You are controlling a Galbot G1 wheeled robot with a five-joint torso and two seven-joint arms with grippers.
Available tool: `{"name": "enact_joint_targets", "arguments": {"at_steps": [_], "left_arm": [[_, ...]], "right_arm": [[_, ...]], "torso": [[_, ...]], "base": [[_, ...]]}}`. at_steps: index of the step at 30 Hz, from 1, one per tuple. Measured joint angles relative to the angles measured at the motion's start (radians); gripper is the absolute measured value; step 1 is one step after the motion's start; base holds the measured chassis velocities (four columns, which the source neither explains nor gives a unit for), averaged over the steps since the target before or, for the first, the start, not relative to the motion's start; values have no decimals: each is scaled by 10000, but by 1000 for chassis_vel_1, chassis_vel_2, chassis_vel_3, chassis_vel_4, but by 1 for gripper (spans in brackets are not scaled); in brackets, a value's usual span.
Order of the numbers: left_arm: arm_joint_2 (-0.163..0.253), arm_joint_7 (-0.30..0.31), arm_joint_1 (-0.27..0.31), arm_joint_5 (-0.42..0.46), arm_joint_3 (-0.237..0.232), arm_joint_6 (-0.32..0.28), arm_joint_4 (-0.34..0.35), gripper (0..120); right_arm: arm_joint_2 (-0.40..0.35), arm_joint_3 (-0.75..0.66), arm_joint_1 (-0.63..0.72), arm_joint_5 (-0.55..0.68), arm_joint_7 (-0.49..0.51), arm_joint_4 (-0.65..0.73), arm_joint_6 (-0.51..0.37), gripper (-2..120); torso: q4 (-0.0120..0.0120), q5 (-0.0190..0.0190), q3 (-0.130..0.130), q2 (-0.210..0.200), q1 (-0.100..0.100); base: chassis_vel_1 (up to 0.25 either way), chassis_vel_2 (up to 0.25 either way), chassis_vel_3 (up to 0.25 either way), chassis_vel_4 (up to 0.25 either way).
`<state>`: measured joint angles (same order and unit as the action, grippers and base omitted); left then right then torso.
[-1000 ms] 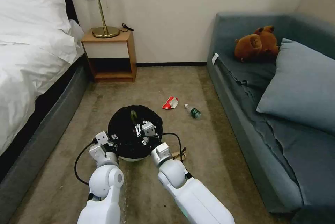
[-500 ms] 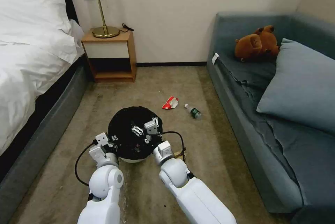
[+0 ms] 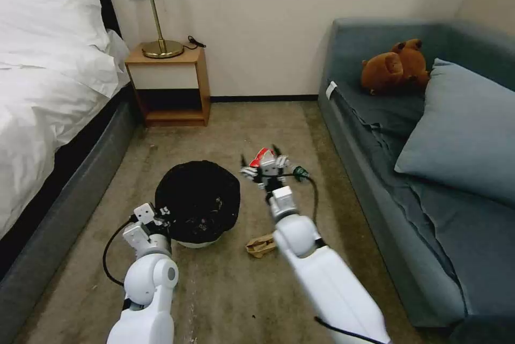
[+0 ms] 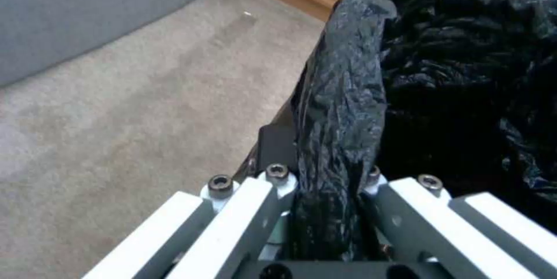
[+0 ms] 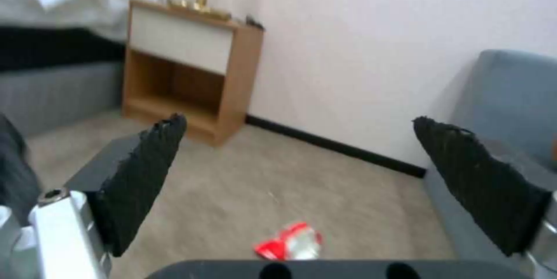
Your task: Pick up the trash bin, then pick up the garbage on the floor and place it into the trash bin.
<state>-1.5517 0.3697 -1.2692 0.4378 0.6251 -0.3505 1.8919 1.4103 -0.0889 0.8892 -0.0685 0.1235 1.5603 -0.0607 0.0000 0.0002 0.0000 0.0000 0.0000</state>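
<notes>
While spread, right claw (image 3: 261,163) empty.

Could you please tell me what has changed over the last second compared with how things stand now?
The right gripper left its place over the trash bin, swung forward and rightward, and now hangs open above the red-white wrapper. The bin shifted slightly left. The left gripper stays clamped on the bin's rim; the bottle is unmoved.

left gripper (image 3: 162,210) clamped, right gripper (image 3: 261,163) fingers (image 5: 145,174) spread

One trash bin (image 3: 197,202), one red-white wrapper (image 3: 262,156), one bottle (image 3: 300,173), one brown paper bag (image 3: 260,245)
</notes>
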Motion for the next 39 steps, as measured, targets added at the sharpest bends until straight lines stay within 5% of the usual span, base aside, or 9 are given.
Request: {"name": "enact_joint_targets", "arguments": {"at_steps": [5,8,20,32,39], "left_arm": [[104,1,44,87,96,-3,11,4],[106,2,49,97,55,-4,13,4],[-34,3,-124,-64,-34,22,-45,4],[-175,15,-291,-314,-119,60,81,4],[-367,12,-557,-547,-248,86,357,4]], "right_arm": [[-270,-714,200,-916,-1346,-385,130,100],[-348,-1197,267,-1849,-3122,-1225,1061,100],[-180,-1523,65,-3162,-7551,-3501,3390,100],[61,-1918,-249,-4122,-9495,-5118,4171,100],[198,-1999,-803,-4669,-9527,-6134,4417,100]], "torso": [[0,0,0,0,1],[-1,-1,0,0,0],[1,-1,0,0,0],[0,0,0,0,0],[-1,-1,0,0,0]], "base": [[0,0,0,0],[0,0,0,0],[0,0,0,0],[0,0,0,0],[0,0,0,0]]}}
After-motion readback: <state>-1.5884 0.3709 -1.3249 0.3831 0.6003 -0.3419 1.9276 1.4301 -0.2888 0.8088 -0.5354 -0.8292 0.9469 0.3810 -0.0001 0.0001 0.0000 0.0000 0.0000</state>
